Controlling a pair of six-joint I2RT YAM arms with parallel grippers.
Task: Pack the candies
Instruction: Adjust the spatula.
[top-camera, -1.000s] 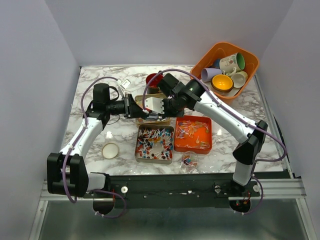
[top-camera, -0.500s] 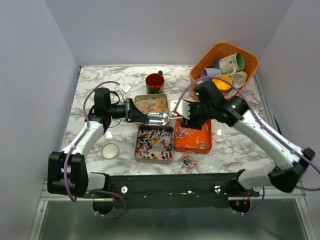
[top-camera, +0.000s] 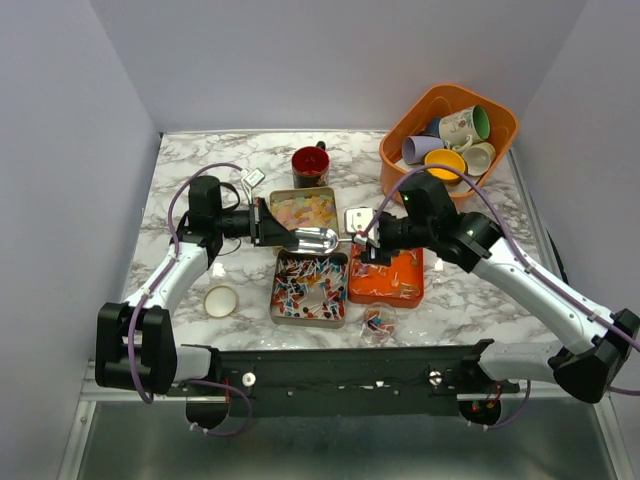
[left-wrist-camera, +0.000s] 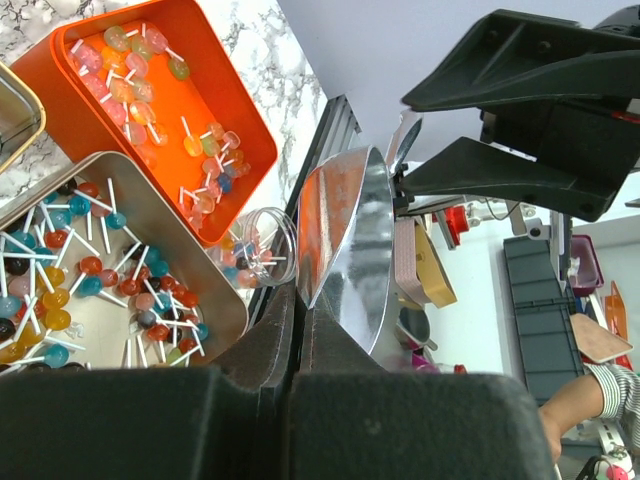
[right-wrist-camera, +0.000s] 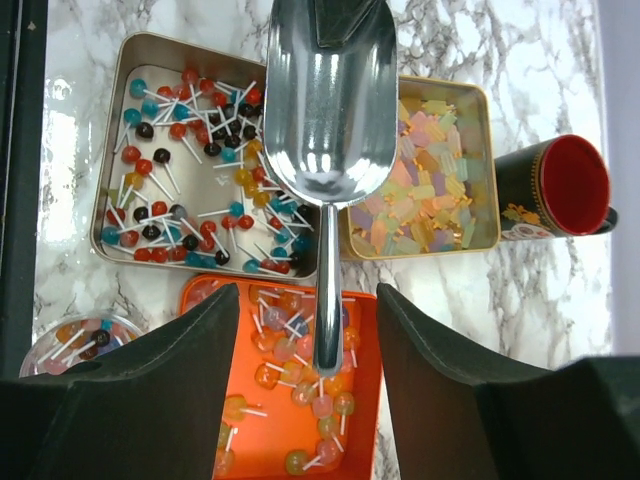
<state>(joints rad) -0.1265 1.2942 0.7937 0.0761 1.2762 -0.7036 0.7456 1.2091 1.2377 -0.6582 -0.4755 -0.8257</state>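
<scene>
The candies lie in containers: lollipops in a silver tin (top-camera: 308, 288) (right-wrist-camera: 190, 160), lollipops in an orange tray (top-camera: 392, 280) (right-wrist-camera: 290, 400), pastel squares in a gold tin (top-camera: 303, 208) (right-wrist-camera: 425, 195), and a few in a small clear cup (top-camera: 378, 320). My left gripper (top-camera: 272, 228) (left-wrist-camera: 303, 305) is shut on the rim of a metal scoop (top-camera: 318, 238) (left-wrist-camera: 350, 240) held level above the tins. My right gripper (top-camera: 368, 242) (right-wrist-camera: 308, 330) is open, its fingers on either side of the scoop's handle (right-wrist-camera: 328, 290) without touching it.
A dark mug with a red inside (top-camera: 310, 164) stands behind the gold tin. At the back right sits an orange basket (top-camera: 493, 150) holding several mugs. A white round lid (top-camera: 220, 300) lies at the front left, and a small white camera sits on the left arm.
The left gripper has shut on the scoop. The right gripper has opened and let go of the scoop's handle.
</scene>
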